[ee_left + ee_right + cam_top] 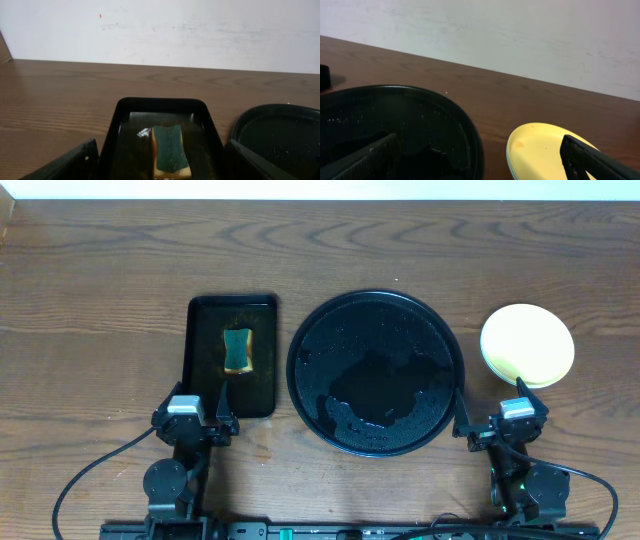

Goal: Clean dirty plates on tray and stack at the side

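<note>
The round black tray sits mid-table, wet and with no plates on it; its rim also shows in the right wrist view and the left wrist view. A pale yellow plate tops a stack on the table right of the tray; mint edges show beneath it in the right wrist view. My left gripper is open and empty near the front end of the rectangular tray. My right gripper is open and empty, in front of the stack, between it and the round tray.
A rectangular black tray left of the round tray holds a green-and-yellow sponge, also seen in the left wrist view. Bare wooden table lies around. A white wall stands behind the table.
</note>
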